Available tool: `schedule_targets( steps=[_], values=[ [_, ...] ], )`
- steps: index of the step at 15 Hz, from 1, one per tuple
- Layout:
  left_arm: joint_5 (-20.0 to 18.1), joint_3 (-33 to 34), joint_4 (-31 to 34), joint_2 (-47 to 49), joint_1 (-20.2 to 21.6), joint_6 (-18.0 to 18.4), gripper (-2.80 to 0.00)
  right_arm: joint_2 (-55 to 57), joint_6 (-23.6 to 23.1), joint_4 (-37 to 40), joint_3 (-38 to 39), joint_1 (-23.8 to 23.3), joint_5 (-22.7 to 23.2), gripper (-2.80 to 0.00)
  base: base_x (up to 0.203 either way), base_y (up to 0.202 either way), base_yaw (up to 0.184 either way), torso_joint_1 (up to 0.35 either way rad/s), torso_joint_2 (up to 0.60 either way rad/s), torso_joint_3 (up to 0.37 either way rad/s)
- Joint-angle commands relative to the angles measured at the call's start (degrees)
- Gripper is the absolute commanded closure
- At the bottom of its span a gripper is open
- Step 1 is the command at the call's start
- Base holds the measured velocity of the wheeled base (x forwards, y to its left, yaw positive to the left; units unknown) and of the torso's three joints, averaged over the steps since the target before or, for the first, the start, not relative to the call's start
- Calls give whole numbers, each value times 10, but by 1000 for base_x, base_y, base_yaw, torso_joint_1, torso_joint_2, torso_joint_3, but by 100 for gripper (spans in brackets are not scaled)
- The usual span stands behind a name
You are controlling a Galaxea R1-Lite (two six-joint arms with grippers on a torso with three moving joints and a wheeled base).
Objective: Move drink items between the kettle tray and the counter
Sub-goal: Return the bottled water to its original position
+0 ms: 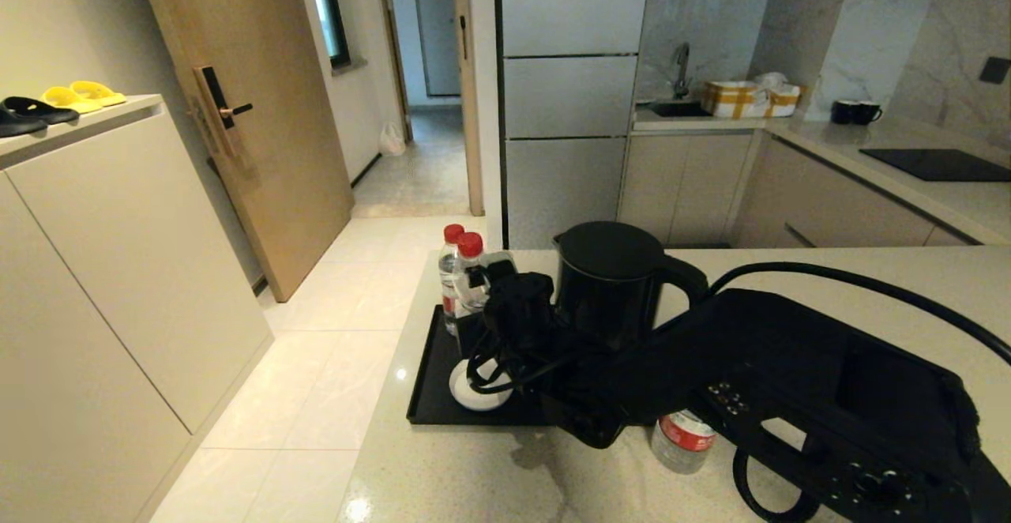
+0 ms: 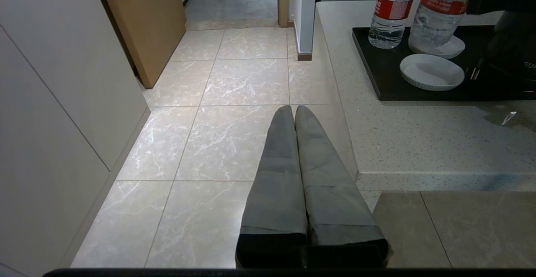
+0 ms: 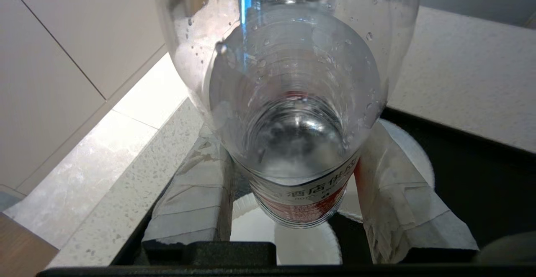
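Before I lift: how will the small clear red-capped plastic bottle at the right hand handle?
The clear plastic bottle at the right hand shows droplets, so possibly slippery. Its thin wall probably dents if squeezed. Tall and narrow, it may tip when nudged. Left hand idles over the floor.

Yellow slippers on cream cabinet; black mugs near hob.

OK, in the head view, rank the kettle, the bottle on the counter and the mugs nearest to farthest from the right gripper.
From the right gripper, closed on a tray bottle:
1. Kettle, on the tray beside it.
2. Counter bottle, off the tray, under the arm.
3. Mugs, far back on the right.
Left gripper: parked off the counter.
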Motion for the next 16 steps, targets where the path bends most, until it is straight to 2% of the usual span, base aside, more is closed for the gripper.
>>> schedule_targets(
  steps=[1, 6, 10, 16],
  values=[
    [0, 0, 0, 1, 0, 0, 0, -22, 2, -1, 17, 5, -2, 0, 0, 0, 0, 0, 0, 0],
    [0, 0, 0, 0, 0, 0, 0, -15, 60, 17, 37, 32, 4, 0, 0, 0, 0, 0, 0, 0],
    [0, 0, 0, 0, 0, 0, 0, -20, 94, 54, 35, 34, 15, 0, 0, 0, 0, 0, 0, 0],
    [0, 0, 0, 1, 0, 0, 0, -6, 96, 80, 10, 20, 29, 0, 0, 0, 0, 0, 0, 0]
  ],
)
